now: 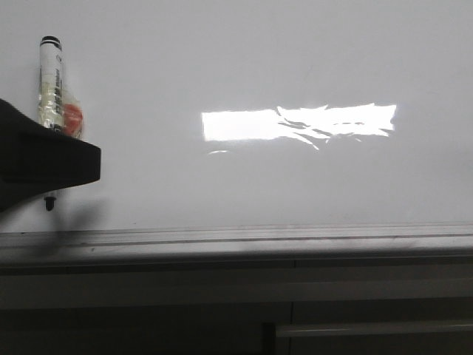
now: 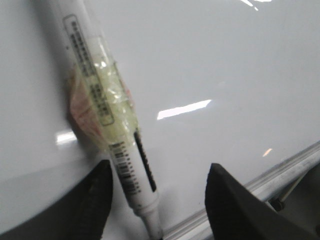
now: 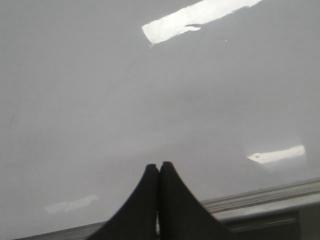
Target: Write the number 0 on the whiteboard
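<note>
I see a bright rectangular glare patch [image 1: 295, 123] in the front view, its right part broken by dark streaks. Below the glare runs a grey ledge [image 1: 236, 240]. Under that ledge lies dim, dark cabinetry [image 1: 355, 329] with a pale horizontal strip.

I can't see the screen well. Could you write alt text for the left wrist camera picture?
A white marker with yellowish tape wrapped around its barrel lies against a glossy whiteboard, tip toward the board's metal ledge. The left end effector is open, its dark fingers on either side of the marker's lower end, not closed on it. No writing shows on the board.
</note>
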`<state>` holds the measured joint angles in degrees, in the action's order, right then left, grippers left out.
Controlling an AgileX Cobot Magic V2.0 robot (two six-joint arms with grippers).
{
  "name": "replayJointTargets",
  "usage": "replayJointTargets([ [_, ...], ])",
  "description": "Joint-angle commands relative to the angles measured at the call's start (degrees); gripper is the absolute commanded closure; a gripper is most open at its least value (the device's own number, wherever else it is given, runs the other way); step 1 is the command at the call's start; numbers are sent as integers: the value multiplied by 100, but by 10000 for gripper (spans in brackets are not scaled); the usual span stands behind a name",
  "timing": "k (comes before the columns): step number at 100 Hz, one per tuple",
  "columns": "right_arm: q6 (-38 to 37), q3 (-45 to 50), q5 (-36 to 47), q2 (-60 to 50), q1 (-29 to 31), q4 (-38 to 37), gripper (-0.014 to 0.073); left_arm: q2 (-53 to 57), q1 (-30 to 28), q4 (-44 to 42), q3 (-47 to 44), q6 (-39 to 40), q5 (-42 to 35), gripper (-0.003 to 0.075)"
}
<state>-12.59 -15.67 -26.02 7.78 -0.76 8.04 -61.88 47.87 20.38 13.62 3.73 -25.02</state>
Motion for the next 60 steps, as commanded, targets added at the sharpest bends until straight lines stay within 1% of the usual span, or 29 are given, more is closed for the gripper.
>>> replayJointTargets([
  [1,58,-140,467,129,30,10,663,-71,27,229,165,7,-498,379],
  [7,58,-140,467,129,30,10,663,-116,27,303,165,7,-611,440],
  [9,58,-140,467,129,30,10,663,-134,27,303,165,7,-635,474],
  [12,58,-140,467,129,30,10,663,-158,27,303,165,7,-654,545],
  [14,58,-140,467,129,30,10,663,-172,27,303,165,16,-654,577],
  [17,58,-140,467,129,30,10,663,-171,27,303,165,16,-654,668],
  [18,58,-140,467,129,30,10,663,-171,27,303,165,16,-654,687],
  [19,58,-140,467,129,30,10,663,-171,27,303,165,16,-654,724],
  [20,58,-140,467,129,30,10,663,-171,27,303,165,16,-654,743],
  [37,58,-140,467,129,30,10,663,-171,27,212,165,16,-654,740],
  [60,58,-140,467,129,30,10,663,-149,27,-1241,165,16,-716,740],
])
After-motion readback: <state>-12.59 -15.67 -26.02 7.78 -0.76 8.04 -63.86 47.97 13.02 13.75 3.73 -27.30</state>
